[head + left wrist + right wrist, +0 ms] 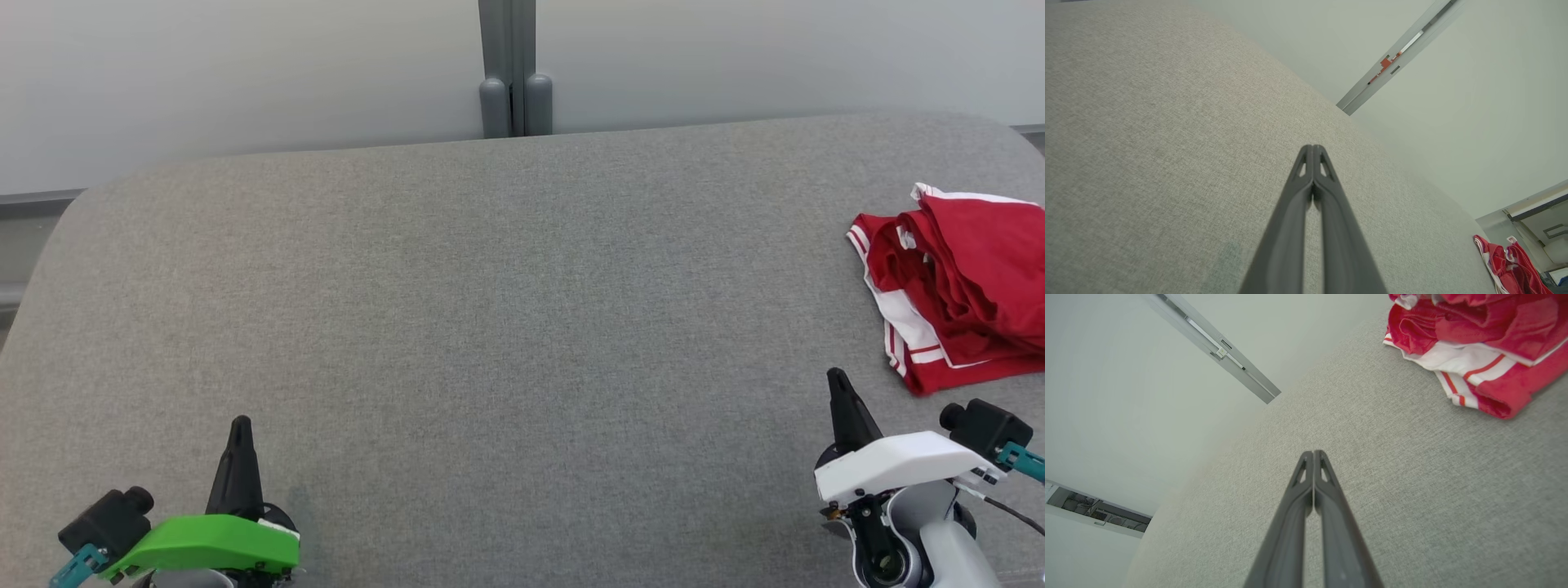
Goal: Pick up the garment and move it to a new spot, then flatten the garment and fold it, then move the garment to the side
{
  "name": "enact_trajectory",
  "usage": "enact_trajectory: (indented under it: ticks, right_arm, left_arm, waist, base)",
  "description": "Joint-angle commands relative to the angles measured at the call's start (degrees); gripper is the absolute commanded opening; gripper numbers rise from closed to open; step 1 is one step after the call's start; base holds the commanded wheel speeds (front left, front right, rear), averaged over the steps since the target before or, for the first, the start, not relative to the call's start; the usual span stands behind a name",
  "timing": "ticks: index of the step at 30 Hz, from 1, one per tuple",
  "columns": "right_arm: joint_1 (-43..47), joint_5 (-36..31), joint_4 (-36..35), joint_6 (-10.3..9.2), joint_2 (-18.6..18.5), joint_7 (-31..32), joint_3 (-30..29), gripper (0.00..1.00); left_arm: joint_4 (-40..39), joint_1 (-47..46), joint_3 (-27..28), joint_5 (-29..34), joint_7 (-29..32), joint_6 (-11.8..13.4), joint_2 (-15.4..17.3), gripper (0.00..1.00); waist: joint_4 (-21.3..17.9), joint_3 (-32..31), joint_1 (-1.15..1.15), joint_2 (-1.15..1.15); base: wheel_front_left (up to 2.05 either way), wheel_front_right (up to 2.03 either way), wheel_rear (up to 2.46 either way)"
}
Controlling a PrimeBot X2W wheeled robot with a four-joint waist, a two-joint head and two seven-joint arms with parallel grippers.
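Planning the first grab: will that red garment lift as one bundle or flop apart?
Likely floppy: the red garment lies in soft, loose folds, so one pinch would probably let layers unfurl and dangle. It looks thin, so probably light.

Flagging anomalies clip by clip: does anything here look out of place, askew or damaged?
Only the red and white garment: it lies rumpled, layers uneven, at the far right of the grey surface, cut by the head view's edge. The left hand and right hand are shut, empty, apart from it. No damage shows.
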Motion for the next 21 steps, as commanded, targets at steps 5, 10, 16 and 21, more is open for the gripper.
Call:
enact_trajectory:
  ticks: [5, 10, 16, 21]
  right_arm:
    - [-0.21, 5.31, -1.54, -0.02, -0.34, 1.0, -0.36, 0.0]
    - [-0.1, 8.96, -1.99, -0.02, -0.38, 1.72, -0.55, 0.0]
    - [0.07, 13.2, -2.49, -0.02, -0.41, 2.56, -0.76, 0.0]
    - [0.21, 16.64, -2.9, -0.01, -0.44, 3.25, -0.93, 0.0]
  left_arm:
    - [-0.89, -2.08, 0.71, -5.18, 1.2, -0.35, 0.3, 0.0]
    - [-0.95, -2.37, 1.05, -8.63, 2.13, -0.42, 0.32, 0.0]
    - [-0.99, -2.64, 1.43, -12.61, 3.25, -0.52, 0.35, 0.0]
    - [-1.02, -2.89, 1.74, -15.86, 4.12, -0.59, 0.37, 0.0]
  waist:
    - [-0.06, -0.1, 0.0, 0.0]
    - [-0.12, -0.19, 0.0, 0.0]
    - [-0.19, -0.3, 0.0, 0.0]
    - [-0.25, -0.4, 0.0, 0.0]
  base:
    - [0.0, 0.0, 0.0]
    - [0.0, 0.0, 0.0]
    - [0.0, 0.0, 0.0]
    - [0.0, 0.0, 0.0]
